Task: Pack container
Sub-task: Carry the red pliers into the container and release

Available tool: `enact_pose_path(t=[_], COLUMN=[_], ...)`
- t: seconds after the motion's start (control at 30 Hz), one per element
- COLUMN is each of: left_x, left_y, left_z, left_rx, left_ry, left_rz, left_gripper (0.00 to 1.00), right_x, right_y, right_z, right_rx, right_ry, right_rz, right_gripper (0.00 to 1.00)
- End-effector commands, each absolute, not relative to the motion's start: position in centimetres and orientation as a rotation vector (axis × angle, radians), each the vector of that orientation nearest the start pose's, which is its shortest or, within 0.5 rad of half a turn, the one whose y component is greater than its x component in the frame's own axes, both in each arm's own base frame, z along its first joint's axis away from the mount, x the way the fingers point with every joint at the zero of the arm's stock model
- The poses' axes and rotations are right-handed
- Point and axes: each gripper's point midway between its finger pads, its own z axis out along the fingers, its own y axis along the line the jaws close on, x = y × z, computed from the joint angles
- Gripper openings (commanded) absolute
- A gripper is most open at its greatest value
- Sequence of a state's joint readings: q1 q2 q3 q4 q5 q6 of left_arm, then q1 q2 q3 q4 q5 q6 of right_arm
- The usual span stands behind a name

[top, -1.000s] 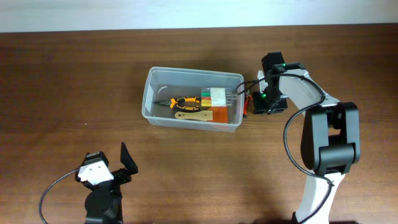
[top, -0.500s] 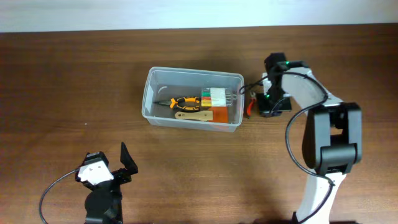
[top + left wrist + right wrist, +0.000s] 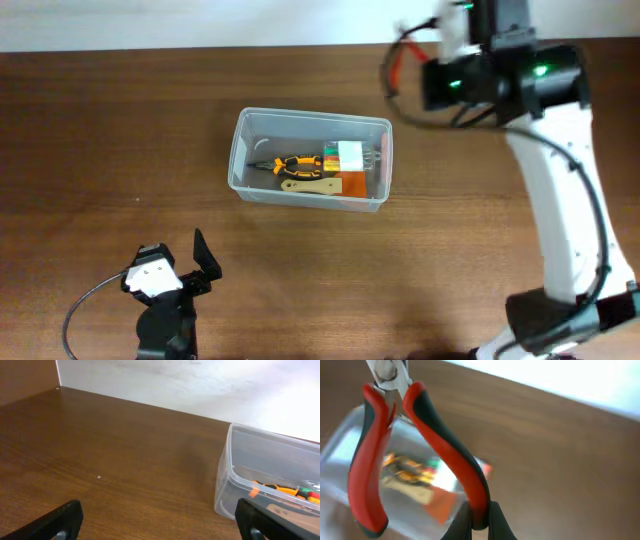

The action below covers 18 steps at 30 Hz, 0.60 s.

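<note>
A brown wooden table (image 3: 100,130) was seen from above, with a pale wall along its far edge. The container (image 3: 300,113), a clear rectangular plastic bin with rounded corners and a rim, was set upright and open-topped near the middle of the table.

The white right arm (image 3: 560,200) was stretched up past the container's right side, and its dark wrist was blurred beyond the container's far right corner. The right gripper (image 3: 479,519) was clamped on one handle of a pair of red-and-black pliers (image 3: 447,455). In the right wrist view the pliers were held in the air above the container, handles spread and the metal pivot at the top of the frame. The container was seen below and behind them, out of focus.

The left gripper (image 3: 159,522) was placed well apart from the container, on its near left side. Its two black fingers were spread wide, with only bare table between them.

Inside the container, a smaller pair of orange-and-black pliers (image 3: 295,164) was laid near the middle. A flat tan piece (image 3: 305,184) was laid just beside them, toward the near wall. A green, white and red block (image 3: 345,155) and an orange piece (image 3: 352,184) were packed at the right end.
</note>
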<state>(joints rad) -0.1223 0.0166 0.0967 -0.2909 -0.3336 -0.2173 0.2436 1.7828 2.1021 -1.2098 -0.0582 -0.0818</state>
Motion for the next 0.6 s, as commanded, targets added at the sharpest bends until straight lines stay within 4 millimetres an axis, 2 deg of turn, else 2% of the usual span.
enact_pose_path(t=[0.0, 0.07, 0.13, 0.23, 0.43, 0.57], left_x=[23.2, 23.2, 23.2, 23.2, 23.2, 23.2], left_y=[2.8, 2.8, 2.8, 2.8, 2.8, 2.8], left_z=[14.7, 14.7, 14.7, 14.7, 14.7, 14.7], left_rx=[-0.313, -0.313, -0.313, -0.313, -0.313, -0.313], left_ry=[1.742, 1.742, 1.742, 1.742, 1.742, 1.742], left_rz=[0.058, 0.058, 0.058, 0.058, 0.058, 0.058], left_gripper=[0.99, 0.99, 0.99, 0.99, 0.99, 0.99], right_x=[42.1, 41.8, 41.9, 42.4, 43.2, 42.7], right_y=[19.2, 22.0, 25.1, 27.9, 30.9, 31.7], right_z=[26.1, 23.9, 20.6, 16.3, 9.5, 6.5], right_rx=[-0.927, -1.126, -1.345, -1.566, -1.681, -1.726], right_ry=[2.406, 2.361, 2.292, 2.207, 2.195, 2.222], right_rz=[0.161, 0.147, 0.129, 0.106, 0.114, 0.127], right_gripper=[0.04, 0.04, 0.04, 0.04, 0.04, 0.04])
